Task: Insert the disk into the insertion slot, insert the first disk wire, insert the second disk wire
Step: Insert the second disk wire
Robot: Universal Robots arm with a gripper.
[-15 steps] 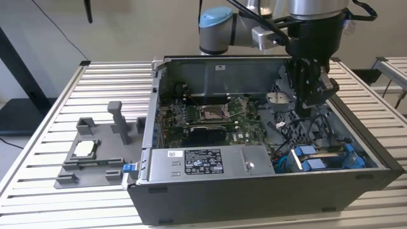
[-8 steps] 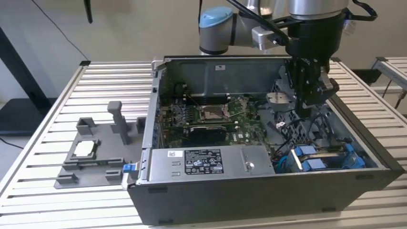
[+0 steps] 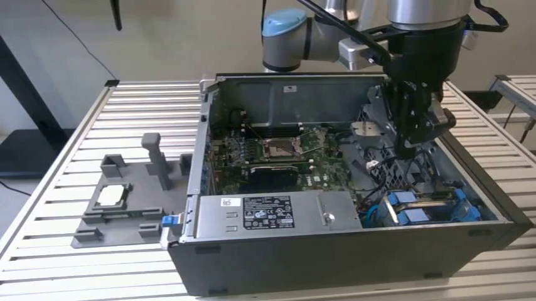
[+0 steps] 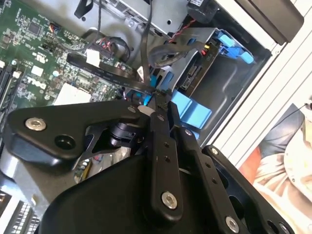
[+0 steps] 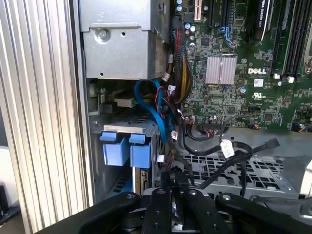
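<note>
The disk (image 3: 431,207) sits in its blue carrier in the drive bay at the corner of the open computer case (image 3: 335,263), on the exterior view's right. The gripper (image 3: 405,152) hangs inside the case just above and beside that bay. In the second wrist view its fingers (image 4: 161,114) are closed together, apparently pinching a black wire (image 4: 109,73) at the tip, though the contact is hard to make out. The bay lies to the side of the fingertips, off the jaws' line
</note>
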